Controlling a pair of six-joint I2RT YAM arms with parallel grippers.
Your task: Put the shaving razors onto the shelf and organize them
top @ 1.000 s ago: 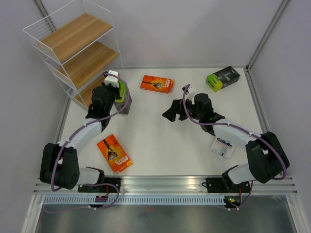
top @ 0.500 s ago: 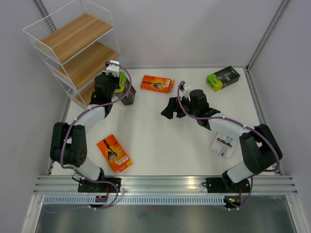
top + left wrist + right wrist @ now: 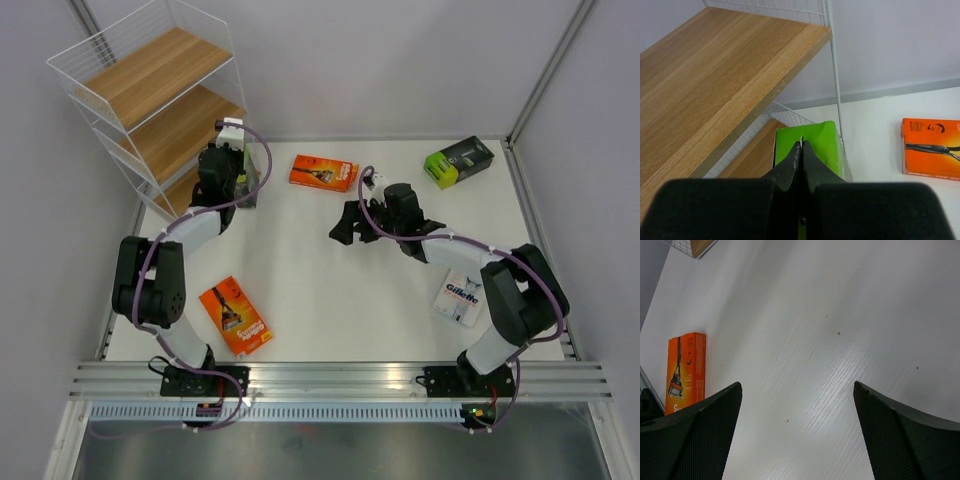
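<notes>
Table [image 3: 330, 290] | L gripper [image 3: 801, 143] pinches green pack [image 3: 826, 144] (by shelf [image 3: 715, 65]) | R gripper [image 3: 797, 386] agape

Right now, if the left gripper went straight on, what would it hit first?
Probably the white wire shelf with wooden boards: the black razor pack with a lime-green end pinched in the left gripper points at its lowest board; depth unclear.

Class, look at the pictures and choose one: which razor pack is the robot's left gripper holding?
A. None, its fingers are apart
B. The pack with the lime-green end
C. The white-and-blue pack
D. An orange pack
B: in the left wrist view the left gripper is shut on the edge of the green-ended pack, close beside the shelf.
</notes>
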